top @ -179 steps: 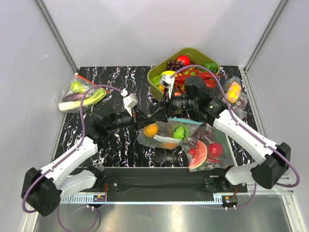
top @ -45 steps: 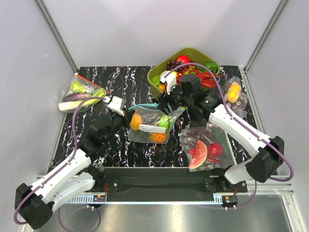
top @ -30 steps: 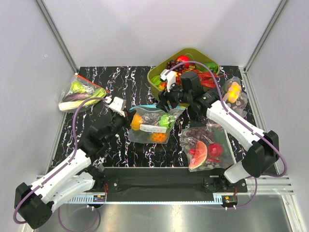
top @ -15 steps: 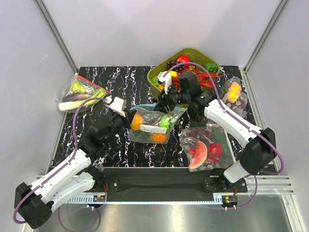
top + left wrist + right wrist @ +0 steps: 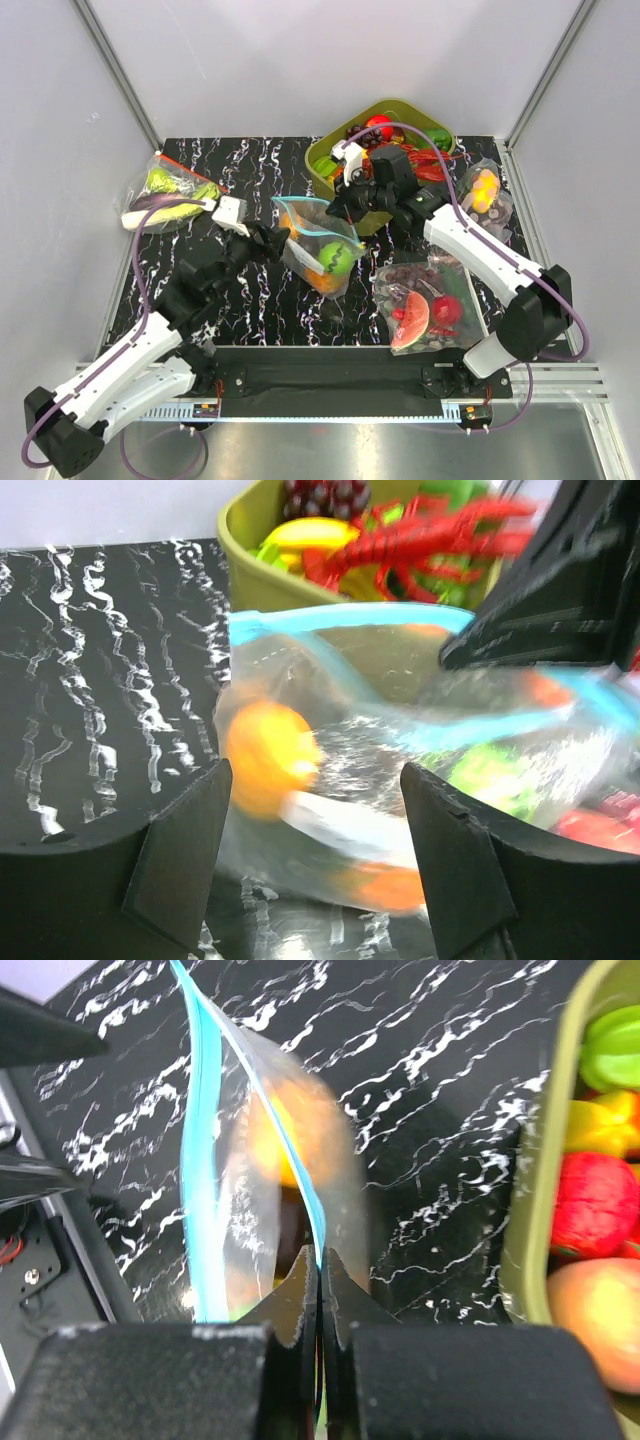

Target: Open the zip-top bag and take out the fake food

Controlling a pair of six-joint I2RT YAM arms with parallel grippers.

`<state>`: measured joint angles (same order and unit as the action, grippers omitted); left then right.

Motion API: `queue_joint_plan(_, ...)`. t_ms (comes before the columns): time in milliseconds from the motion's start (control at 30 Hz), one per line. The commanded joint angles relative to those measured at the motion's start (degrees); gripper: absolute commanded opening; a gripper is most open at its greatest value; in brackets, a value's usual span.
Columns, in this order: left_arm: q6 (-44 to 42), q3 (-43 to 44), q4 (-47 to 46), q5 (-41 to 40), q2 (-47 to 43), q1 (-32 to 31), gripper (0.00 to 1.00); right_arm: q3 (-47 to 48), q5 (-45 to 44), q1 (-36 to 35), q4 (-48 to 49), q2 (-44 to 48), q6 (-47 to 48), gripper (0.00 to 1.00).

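**Me:** The walls are white. The tabletop [image 5: 250, 165] is black with white squiggly lines.

**Friend:** Where is the zip-top bag [image 5: 312, 240]?

**Me:** It hangs up off the tabletop, near the middle, between my two arms. Its blue strip is on top. The two sides of the strip are apart, so the mouth gapes.

**Friend:** Who holds it?

**Me:** My right fingers [image 5: 318, 1272] are pressed together on one side of the blue strip, pinching it. My left fingers [image 5: 272, 240] are spread wide. The bag is right in front of them, but I cannot tell if they touch it.

**Friend:** And the fake food [image 5: 332, 262]?

**Me:** It is inside the bag, down at the bottom. I see a green ball [image 5: 339, 259] and a round yellow-orange fruit [image 5: 268, 760]. My left wrist camera is blurry, so the rest is hard to make out.

**Friend:** What else is there?

**Me:** A green bin [image 5: 240, 530] sits just behind the bag, with a red lobster [image 5: 400, 540] in it. A bag with a watermelon slice [image 5: 410, 318] lies on my right. A bag of green vegetables [image 5: 170, 195] lies far off on my left.
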<state>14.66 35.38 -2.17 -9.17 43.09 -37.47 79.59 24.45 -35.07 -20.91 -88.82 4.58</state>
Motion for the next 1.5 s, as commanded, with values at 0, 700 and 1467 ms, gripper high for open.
queue_joint_plan(0, 11.2, 3.1, 0.3, -1.7, -1.2, -0.3, 0.75, 4.1, -4.7, 0.2, 1.7, 3.9, -2.4, 0.0)
queue_joint_plan(700, 27.3, 3.5, -5.8, 5.0, 14.4, -0.6, 0.75, -2.8, -3.5, 0.0, 5.2, 6.2, -4.2, 0.0)
queue_joint_plan(1467, 16.5, 19.4, 14.9, 27.3, 19.3, 4.3, 0.09, -1.5, -25.5, 0.1, 0.8, 7.2, -0.4, 0.0)
